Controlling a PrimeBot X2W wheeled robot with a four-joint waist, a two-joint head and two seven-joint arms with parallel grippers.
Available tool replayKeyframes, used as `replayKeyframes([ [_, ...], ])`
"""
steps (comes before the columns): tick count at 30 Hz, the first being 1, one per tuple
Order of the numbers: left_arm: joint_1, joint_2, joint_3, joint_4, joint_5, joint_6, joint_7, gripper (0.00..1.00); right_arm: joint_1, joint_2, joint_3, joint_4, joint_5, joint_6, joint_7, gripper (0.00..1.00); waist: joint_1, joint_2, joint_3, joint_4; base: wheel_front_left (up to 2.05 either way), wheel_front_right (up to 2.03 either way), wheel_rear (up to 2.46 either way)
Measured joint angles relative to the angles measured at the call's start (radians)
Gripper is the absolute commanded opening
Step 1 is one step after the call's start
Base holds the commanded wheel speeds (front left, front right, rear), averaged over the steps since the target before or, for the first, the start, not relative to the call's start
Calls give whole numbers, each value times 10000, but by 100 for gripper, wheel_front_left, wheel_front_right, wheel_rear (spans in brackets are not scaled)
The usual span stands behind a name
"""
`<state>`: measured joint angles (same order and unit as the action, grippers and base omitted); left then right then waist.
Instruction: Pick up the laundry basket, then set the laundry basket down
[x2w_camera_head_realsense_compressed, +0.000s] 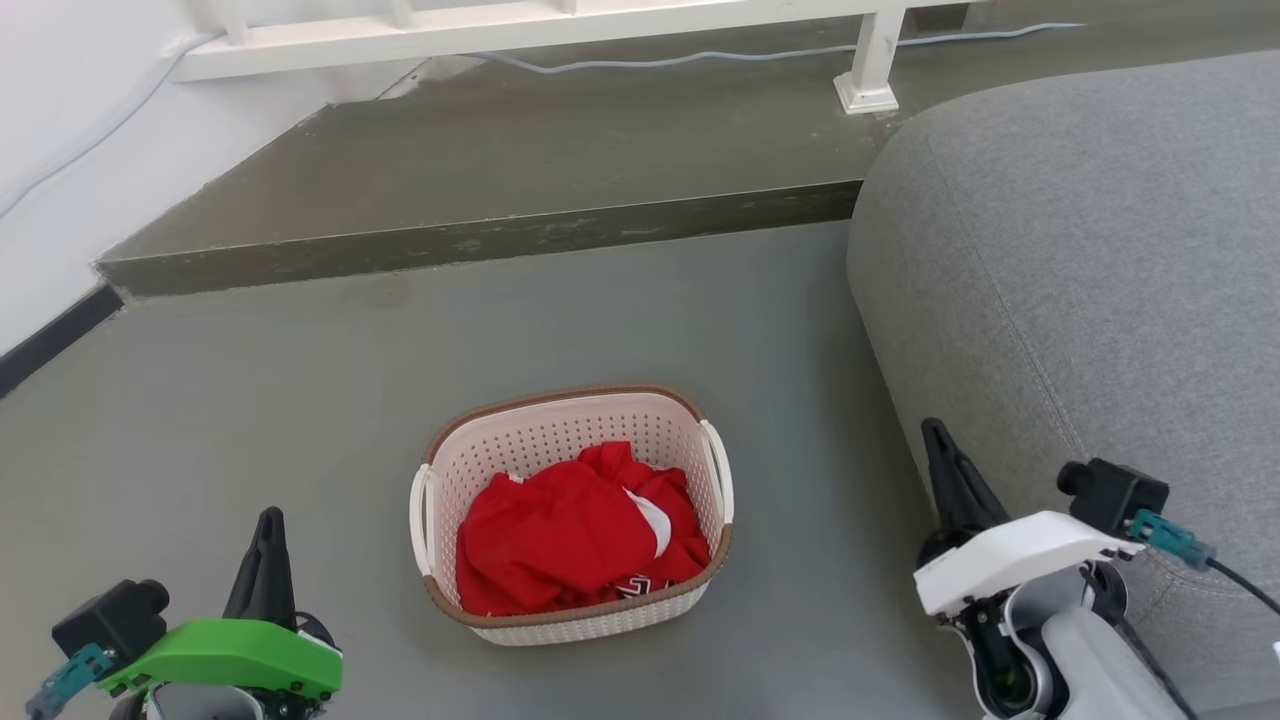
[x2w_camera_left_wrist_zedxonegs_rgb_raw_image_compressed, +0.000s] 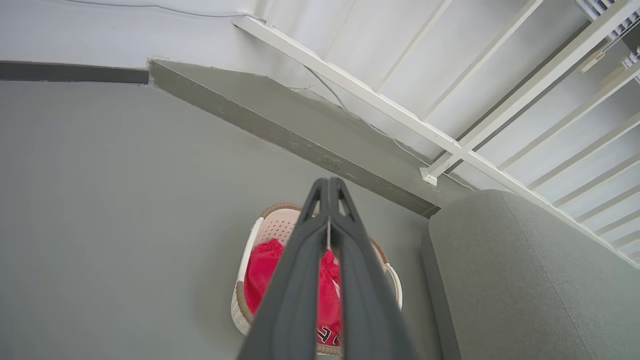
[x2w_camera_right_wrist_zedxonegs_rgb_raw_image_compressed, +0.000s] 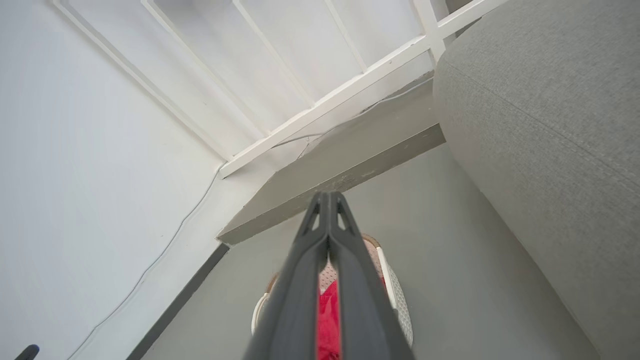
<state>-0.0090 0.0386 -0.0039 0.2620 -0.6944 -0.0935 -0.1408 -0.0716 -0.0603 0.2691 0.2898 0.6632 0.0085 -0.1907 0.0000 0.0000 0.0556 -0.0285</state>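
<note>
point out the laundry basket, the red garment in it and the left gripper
laundry basket (x2w_camera_head_realsense_compressed: 560, 432), head view, far perforated wall
red garment (x2w_camera_head_realsense_compressed: 560, 530), head view, middle of the bunched cloth
left gripper (x2w_camera_head_realsense_compressed: 268, 522), head view, tips of its closed dark fingers

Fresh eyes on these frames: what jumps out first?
The red garment heaped in the cream laundry basket, on the grey floor at the head view's centre. Next, the grey sofa at the right. The left gripper and right gripper sit shut at the lower corners, apart from the basket.
</note>
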Motion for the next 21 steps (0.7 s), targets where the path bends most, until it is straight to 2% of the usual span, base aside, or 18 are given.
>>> replayKeyframes([
  [21,-95,-12,282,63,-2472,-81,738,0,0,-77,-907,-88,2805,259,698,0,0,0,-146,85,0,0,0],
])
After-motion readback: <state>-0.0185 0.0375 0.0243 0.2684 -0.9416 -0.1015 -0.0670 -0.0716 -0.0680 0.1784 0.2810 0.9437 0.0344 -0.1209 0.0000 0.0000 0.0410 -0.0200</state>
